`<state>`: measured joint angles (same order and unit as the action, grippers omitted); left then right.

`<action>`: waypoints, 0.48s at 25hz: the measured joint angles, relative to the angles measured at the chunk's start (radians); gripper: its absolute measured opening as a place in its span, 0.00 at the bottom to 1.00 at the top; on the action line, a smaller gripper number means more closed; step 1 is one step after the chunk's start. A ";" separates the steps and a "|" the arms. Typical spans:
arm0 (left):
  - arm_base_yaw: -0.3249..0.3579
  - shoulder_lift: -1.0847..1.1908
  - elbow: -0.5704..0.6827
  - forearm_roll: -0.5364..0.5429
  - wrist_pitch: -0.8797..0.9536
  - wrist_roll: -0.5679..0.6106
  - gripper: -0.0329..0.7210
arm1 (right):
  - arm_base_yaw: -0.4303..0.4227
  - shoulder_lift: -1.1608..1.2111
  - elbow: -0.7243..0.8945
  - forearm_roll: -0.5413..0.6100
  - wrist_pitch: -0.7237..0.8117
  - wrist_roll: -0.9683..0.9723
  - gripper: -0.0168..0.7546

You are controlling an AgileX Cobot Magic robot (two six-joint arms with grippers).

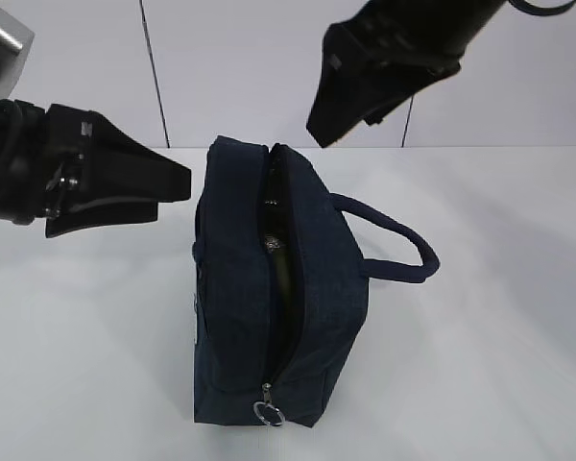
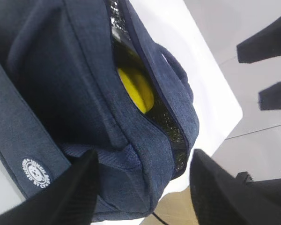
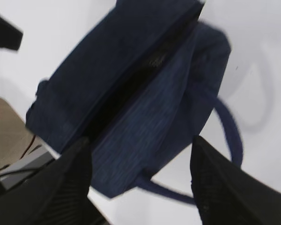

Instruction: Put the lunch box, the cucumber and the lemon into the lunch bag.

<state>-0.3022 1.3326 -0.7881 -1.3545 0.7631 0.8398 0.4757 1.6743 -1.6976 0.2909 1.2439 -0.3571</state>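
- Nearest the exterior camera: zipper ring pull [image 1: 268, 414] dangling at the front end of the lunch bag [image 1: 240, 317], zipper undone, slit along the top only narrowly parted.
- Risk here: opening too tight for a clean check or another insertion; a pass through the slit likely to snag fabric or drag the bag across the white table [image 1: 499, 365].
- Inside the slit: lemon [image 2: 136, 89] plainly visible in the left wrist view, sitting high against the silver lining just under the zipper edge; could roll or get pinched should the bag be tipped or zipped.
- Cucumber and lunch box: nowhere on the table; something dark and glossy deep in the slit, too dim to name.
- Strap handle [image 1: 394, 240] lying out to the right side, free to catch a passing finger.
- Left gripper [image 1: 173, 182]: level with the bag's upper rear corner, just beside it, no clear contact; jaws spread wide, gripping nothing, bag corner framed between the fingers in its wrist view.
- Farthest: right gripper [image 1: 331, 130] raised above and behind the bag, angled down toward it, well clear; jaws wide apart, empty.
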 joint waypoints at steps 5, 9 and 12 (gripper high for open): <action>-0.011 -0.004 0.000 0.090 0.000 -0.011 0.64 | 0.000 -0.110 0.213 0.030 -0.057 0.000 0.68; -0.065 -0.004 0.000 0.125 -0.054 -0.013 0.64 | 0.000 -0.220 0.397 0.118 -0.203 -0.045 0.68; -0.105 -0.001 0.000 0.131 -0.097 -0.013 0.62 | 0.000 -0.293 0.504 0.186 -0.287 -0.088 0.67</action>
<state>-0.4069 1.3313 -0.7881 -1.2235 0.6657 0.8263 0.4757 1.3812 -1.1932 0.4773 0.9569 -0.4449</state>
